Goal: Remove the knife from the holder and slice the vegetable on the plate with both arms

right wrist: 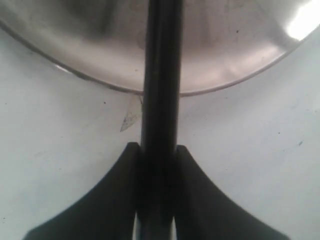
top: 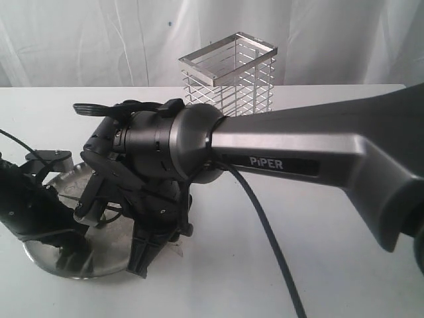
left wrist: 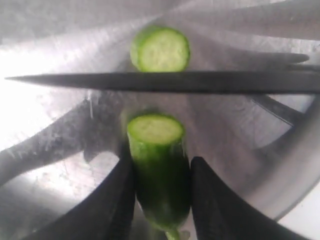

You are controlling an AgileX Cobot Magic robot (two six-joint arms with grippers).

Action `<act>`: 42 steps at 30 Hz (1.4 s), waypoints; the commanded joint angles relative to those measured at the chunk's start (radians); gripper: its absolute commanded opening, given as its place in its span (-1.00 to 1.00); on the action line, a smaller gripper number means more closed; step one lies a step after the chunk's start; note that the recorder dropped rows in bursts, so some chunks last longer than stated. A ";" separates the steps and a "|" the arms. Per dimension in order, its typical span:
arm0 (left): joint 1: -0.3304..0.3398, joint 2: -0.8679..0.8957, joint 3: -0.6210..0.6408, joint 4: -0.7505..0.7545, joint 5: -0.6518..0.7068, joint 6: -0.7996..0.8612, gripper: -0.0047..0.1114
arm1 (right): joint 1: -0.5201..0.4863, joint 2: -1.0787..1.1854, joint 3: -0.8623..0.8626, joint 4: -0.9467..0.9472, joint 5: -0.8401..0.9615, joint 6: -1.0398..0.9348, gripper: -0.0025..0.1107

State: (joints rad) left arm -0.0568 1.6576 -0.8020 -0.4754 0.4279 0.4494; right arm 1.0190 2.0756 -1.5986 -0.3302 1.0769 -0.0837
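Steel shows in both wrist views, and each tells you something the outside camera cannot. From the left wrist you see the vegetable pinched between the two black fingers of the left gripper, its pale cut face up, and a severed round slice lying apart on the plate. The knife crosses between the two pieces, its dark blade narrowing to a point. From the right wrist you see the right gripper clamped on the knife's black handle, which runs out over the plate's curved rim.

The outside camera hides all of that: the big grey right arm with its white "PIPER" lettering and its black wrist block most of the plate, and the knife and vegetable cannot be made out there. It does give you the layout. The plate sits near the left front of the bench, the left arm reaching in over it from the left edge. The holder stands upright toward the back edge, well apart from the plate.

The bench is plain white and matte; creased white cloth hangs behind it. The plate is brushed, scratched and shiny; the holder is bright wire bars under a flat rim band.
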 commanded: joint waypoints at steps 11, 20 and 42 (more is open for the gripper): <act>-0.005 0.043 -0.042 0.016 -0.032 -0.027 -0.62 | -0.004 -0.030 -0.005 -0.055 0.001 0.038 -0.96; -0.005 0.063 -0.050 0.021 0.006 -0.027 -0.32 | -0.004 -0.030 -0.005 -0.055 -0.008 0.038 -0.96; -0.003 -0.298 -0.050 0.148 0.180 -0.090 0.16 | -0.004 -0.030 -0.005 -0.046 -0.047 -0.125 -0.96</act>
State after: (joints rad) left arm -0.0568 1.3997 -0.8524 -0.3662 0.5810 0.3985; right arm 1.0190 2.0598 -1.5986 -0.3869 1.0380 -0.1576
